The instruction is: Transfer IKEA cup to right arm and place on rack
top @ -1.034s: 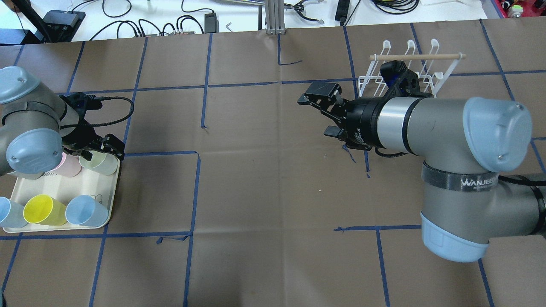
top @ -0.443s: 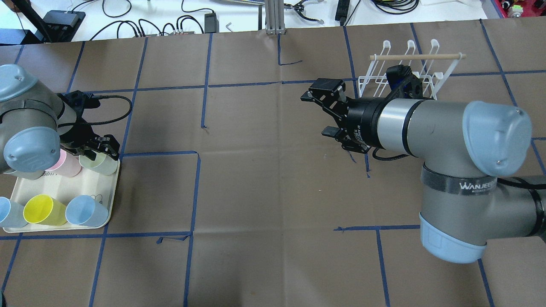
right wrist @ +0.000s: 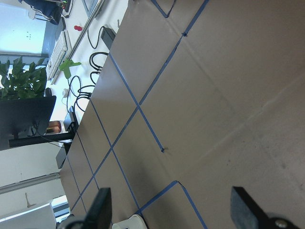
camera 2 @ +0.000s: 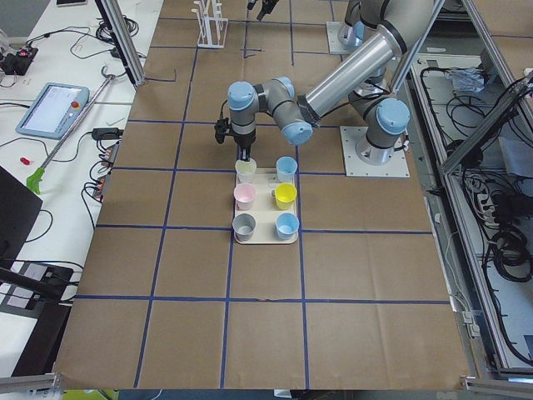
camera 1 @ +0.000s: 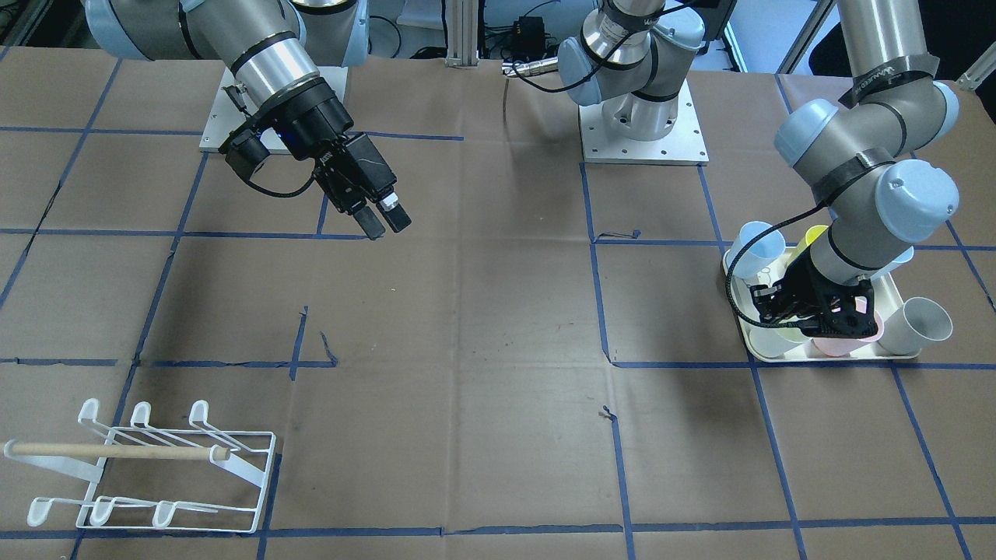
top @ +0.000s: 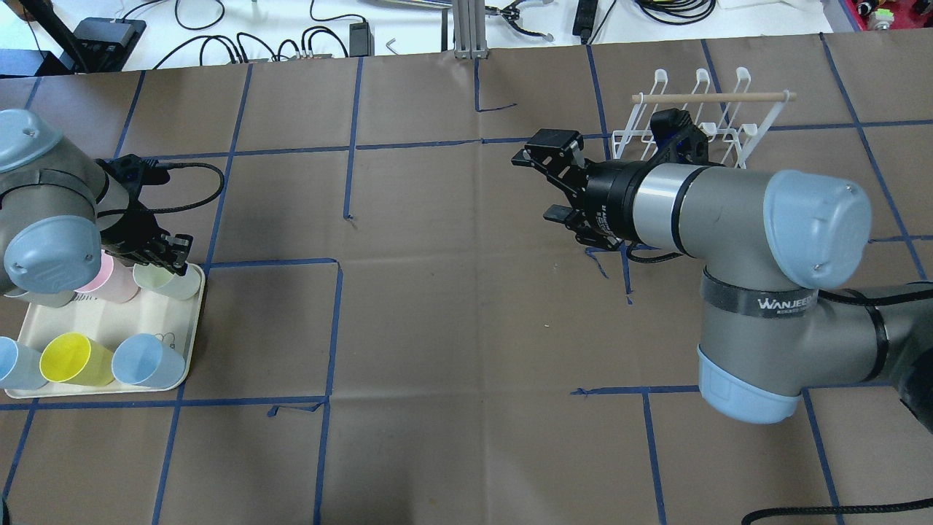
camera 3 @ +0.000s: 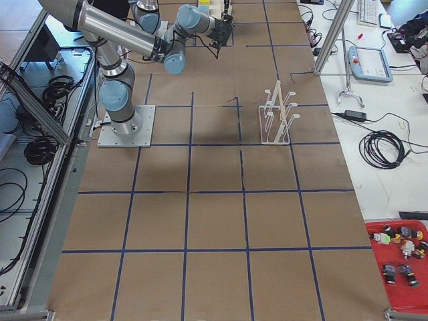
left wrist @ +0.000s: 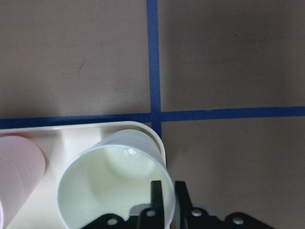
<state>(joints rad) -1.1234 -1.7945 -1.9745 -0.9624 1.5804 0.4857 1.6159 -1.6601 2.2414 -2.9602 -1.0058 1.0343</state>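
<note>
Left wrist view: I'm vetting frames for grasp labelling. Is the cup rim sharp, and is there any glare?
Left wrist view: the pale green cup has a sharp rim and one small highlight inside; the left gripper is cut off by the bottom edge. Front-facing view: even light, with soft, broad shadows on the table.

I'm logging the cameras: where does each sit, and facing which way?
Front-facing: across the table, looking back; left arm, right arm, rack, tray.
Overhead: behind both arms, looking forward-down along them.
Exterior left: table's left end; left arm nearest.
Exterior right: table's right end; right arm nearest.
Left wrist: down past left claw onto pale green cup.
Right wrist: along table through open right claw.
Front-facing and overhead share rack and tray.
</note>
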